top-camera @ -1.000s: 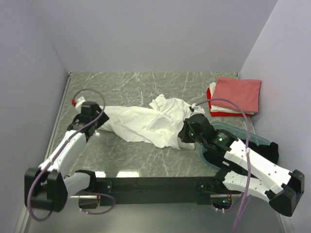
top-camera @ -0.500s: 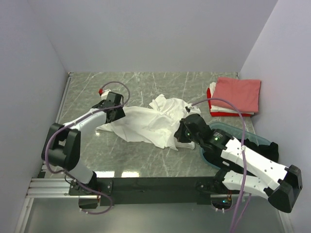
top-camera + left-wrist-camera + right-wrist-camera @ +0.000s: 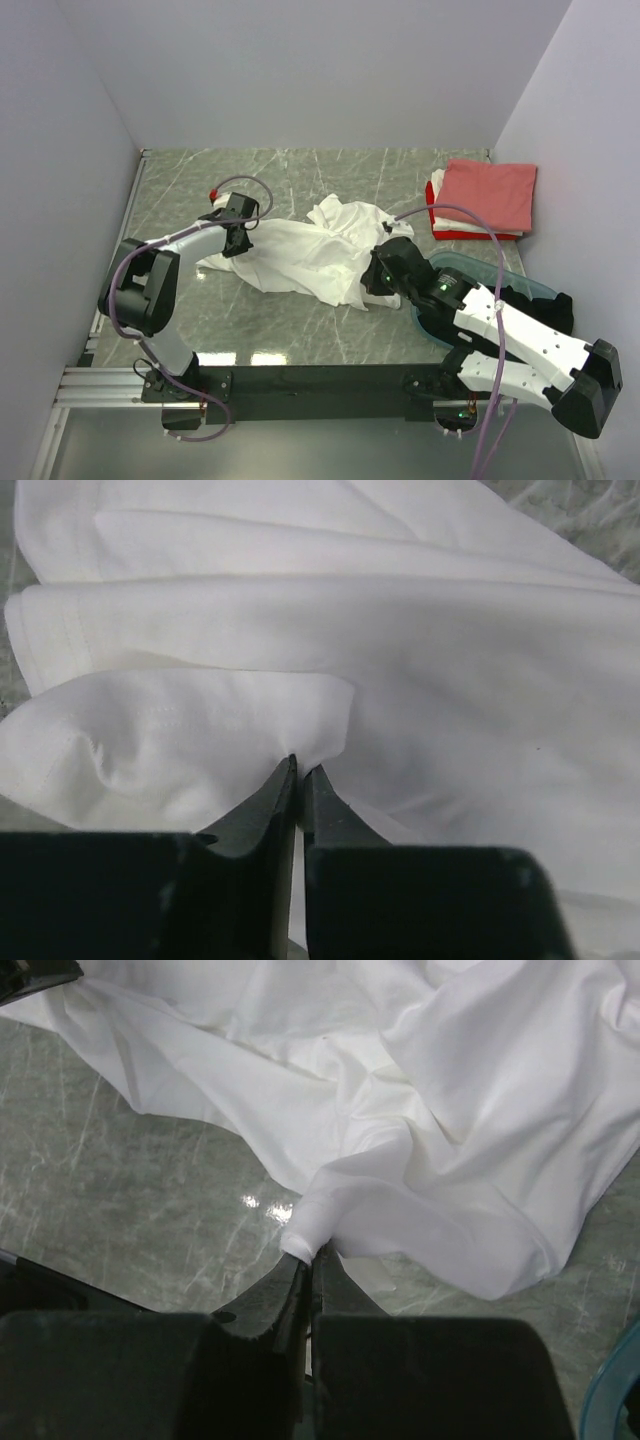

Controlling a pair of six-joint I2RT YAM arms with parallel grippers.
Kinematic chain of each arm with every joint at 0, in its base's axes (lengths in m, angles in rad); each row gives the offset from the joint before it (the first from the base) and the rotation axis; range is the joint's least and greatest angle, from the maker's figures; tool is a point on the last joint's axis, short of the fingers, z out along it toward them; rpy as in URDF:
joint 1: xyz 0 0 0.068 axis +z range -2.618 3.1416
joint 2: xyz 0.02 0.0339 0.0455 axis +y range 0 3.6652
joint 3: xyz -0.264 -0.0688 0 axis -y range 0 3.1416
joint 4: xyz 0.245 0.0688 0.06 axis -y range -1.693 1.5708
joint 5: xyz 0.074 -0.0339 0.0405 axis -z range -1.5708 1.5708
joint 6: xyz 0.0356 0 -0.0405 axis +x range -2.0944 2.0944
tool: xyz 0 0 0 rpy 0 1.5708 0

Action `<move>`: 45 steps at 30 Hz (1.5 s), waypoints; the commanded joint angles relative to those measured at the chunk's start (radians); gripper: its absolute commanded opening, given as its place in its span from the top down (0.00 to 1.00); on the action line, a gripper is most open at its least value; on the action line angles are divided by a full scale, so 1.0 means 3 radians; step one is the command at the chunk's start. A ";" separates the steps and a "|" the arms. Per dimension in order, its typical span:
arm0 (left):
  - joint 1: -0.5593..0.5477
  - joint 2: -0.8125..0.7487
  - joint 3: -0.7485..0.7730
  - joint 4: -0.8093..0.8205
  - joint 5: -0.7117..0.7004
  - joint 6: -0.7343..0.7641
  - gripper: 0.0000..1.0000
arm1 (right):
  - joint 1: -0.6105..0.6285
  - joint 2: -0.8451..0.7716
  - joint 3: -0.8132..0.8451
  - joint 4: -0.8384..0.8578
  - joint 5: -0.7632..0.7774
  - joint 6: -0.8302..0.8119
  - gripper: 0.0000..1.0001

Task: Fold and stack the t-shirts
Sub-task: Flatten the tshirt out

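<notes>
A large white t-shirt (image 3: pixel 300 255) lies crumpled across the middle of the marble table. My left gripper (image 3: pixel 238 232) is at its left end, shut on a fold of the white cloth (image 3: pixel 300 750). At the shirt's right end my right gripper (image 3: pixel 378 278) is shut on a rolled edge of the same shirt (image 3: pixel 312 1235). Folded t-shirts are stacked at the back right: a salmon-pink one (image 3: pixel 490 195) on top, with red (image 3: pixel 470 235) and white (image 3: pixel 436 190) edges showing beneath it.
A translucent teal tub (image 3: pixel 470 270) sits at the right, partly under my right arm, with something dark inside. Pale lavender walls close in the table on the left, back and right. Bare marble (image 3: pixel 130 1200) shows in front of the shirt.
My left arm came down onto the shirt's left end and its gripper closed on the cloth. The right gripper has held its pinch and barely moved.
</notes>
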 commanded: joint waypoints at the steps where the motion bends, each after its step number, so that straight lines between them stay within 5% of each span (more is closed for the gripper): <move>1: -0.0023 -0.0182 0.0095 -0.0072 -0.0142 0.0036 0.92 | 0.0018 0.0006 0.0035 0.0049 0.0133 -0.0023 1.00; 2: -0.0018 -0.0243 0.0105 -0.0093 -0.0162 0.0036 1.00 | 0.0018 0.0012 0.0055 0.0034 0.0169 -0.0033 1.00; 9: 0.0425 -0.0830 0.0136 -0.0313 -0.0183 0.0078 0.99 | 0.0008 -0.0039 0.0336 -0.0258 0.0516 -0.0105 1.00; 12: 0.0722 -0.1270 -0.0033 -0.0155 0.0251 -0.0004 0.99 | -0.0008 -0.0111 0.0352 -0.0283 0.0563 -0.0115 1.00; 18: 0.0769 -0.1838 0.0038 -0.0369 0.0241 -0.0051 0.99 | -0.0095 -0.0075 0.0519 -0.0380 0.0674 -0.0222 1.00; 34: 0.0805 -0.2411 0.2097 -0.1437 -0.0198 0.0399 0.99 | -0.0131 0.0103 0.3019 -0.0983 0.1309 -0.0938 1.00; 45: 0.0805 -0.2493 0.3167 -0.1963 0.0216 0.0557 0.99 | -0.0131 0.0022 0.4156 -0.1214 0.0400 -0.1112 1.00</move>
